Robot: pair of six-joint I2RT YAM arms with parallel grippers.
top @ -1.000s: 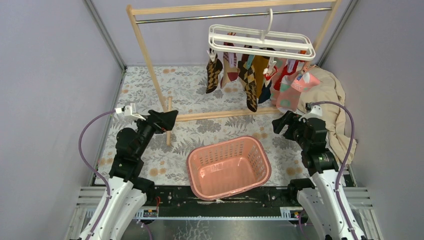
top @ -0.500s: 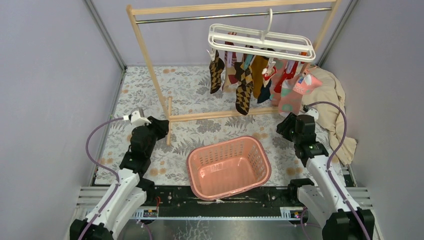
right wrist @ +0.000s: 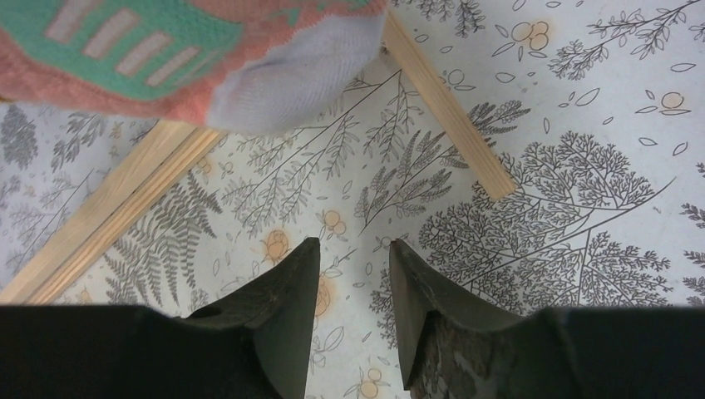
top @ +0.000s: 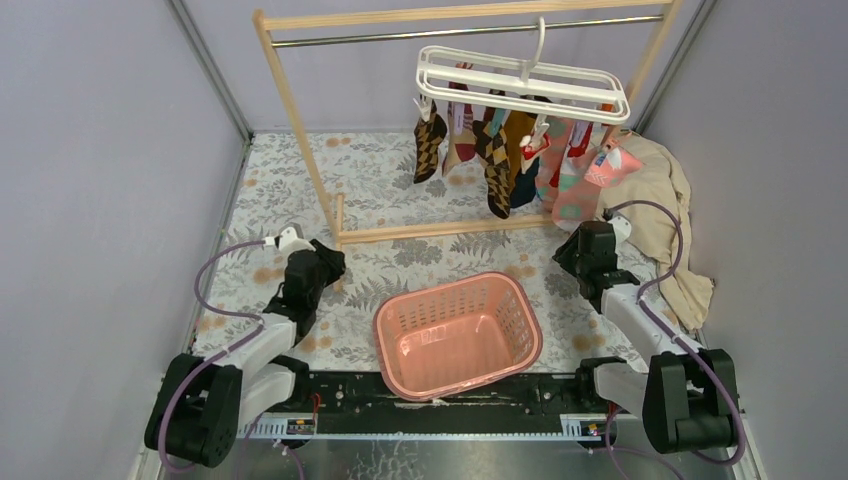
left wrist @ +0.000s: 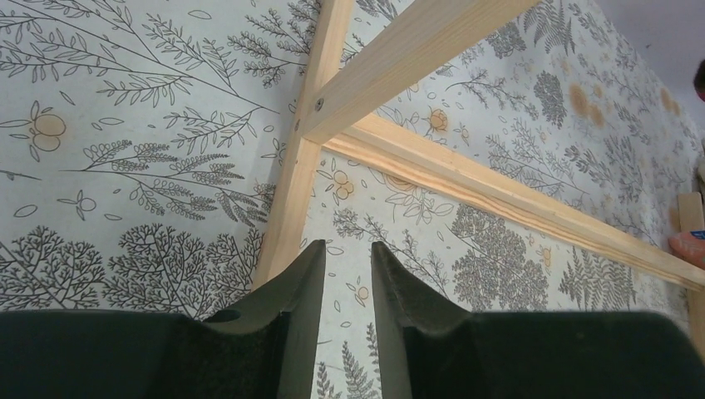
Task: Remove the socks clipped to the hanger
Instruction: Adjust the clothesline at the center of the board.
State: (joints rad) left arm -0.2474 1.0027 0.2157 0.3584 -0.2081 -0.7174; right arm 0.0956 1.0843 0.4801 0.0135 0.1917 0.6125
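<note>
The white hanger (top: 520, 85) hangs by its hook from the metal rod at the back right. Several socks (top: 497, 150) dangle from its clips: argyle, mustard, red, navy and pink-teal. In the right wrist view the toe of a pink-teal sock (right wrist: 166, 41) hangs at the top left, apart from the fingers. My left gripper (top: 330, 262) (left wrist: 347, 245) sits low over the mat by the rack's left foot, jaws a narrow gap apart with nothing between them. My right gripper (top: 568, 258) (right wrist: 353, 243) is low below the socks, open and empty.
A wooden rack (top: 290, 90) stands across the back, its base bars (left wrist: 499, 195) lying on the flowered mat. A pink basket (top: 450, 285) sits front centre between the arms. A beige cloth (top: 660, 190) is heaped at the right wall.
Both arms have pulled back and down toward their bases. Both sets of jaws have narrowed. The socks on the hanger have swung slightly.
</note>
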